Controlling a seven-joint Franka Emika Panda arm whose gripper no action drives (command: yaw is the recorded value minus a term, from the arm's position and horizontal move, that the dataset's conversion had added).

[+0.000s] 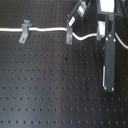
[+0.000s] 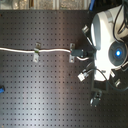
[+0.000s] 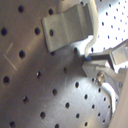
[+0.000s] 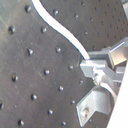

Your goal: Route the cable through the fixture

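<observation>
White cable (image 1: 47,29) pinched in closed claw (image 3: 89,59), just beside metal fixture (image 3: 67,26)

Probably a lab bench: black perforated breadboard table (image 1: 45,85) with bolted metal clips (image 1: 24,32)

— What's under me?
— A black perforated board (image 1: 50,85), holes in a regular grid.
— And on it?
— A white cable (image 2: 20,50) across two metal clips (image 1: 24,31) (image 1: 69,34) in both exterior views, and something small and blue (image 2: 1,90) near the second exterior view's left edge.
</observation>
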